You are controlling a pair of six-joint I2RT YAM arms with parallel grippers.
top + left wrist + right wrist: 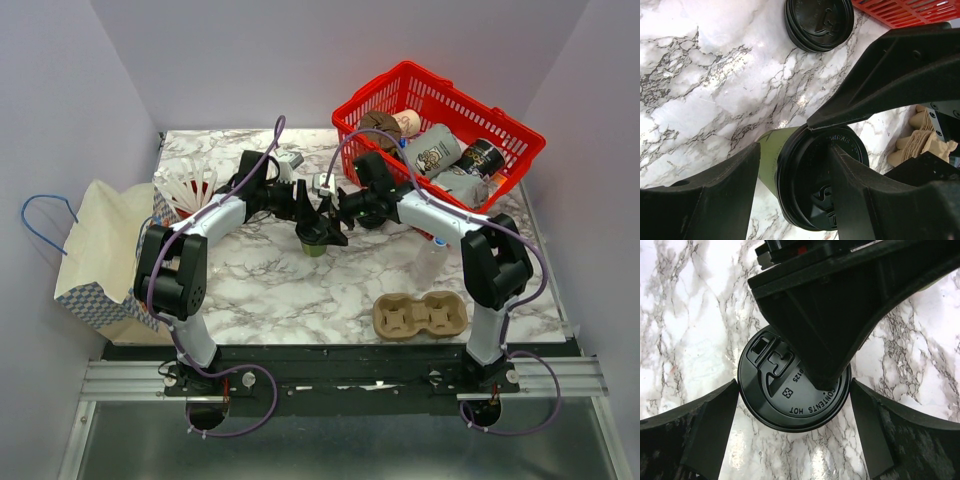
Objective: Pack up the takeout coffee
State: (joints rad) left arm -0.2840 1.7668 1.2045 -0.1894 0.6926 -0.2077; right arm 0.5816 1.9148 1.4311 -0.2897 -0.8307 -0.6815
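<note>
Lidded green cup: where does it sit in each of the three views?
Top external: lidded green cup at picture centre, mid-table.
Left wrist: cup lower centre, green wall and lid showing.
Right wrist: its black lid fills the centre.
Shared landmark: marble tabletop.

Marble table (260,285) bearing lidded cup (315,248) mid-table, red basket (362,97) far right, cardboard carrier (420,316) near right, black lids (819,22) beside basket

The scene is showing one lidded green cup (315,248), one red basket (470,100), one cardboard cup carrier (420,316) and one paper bag (100,250).
</note>
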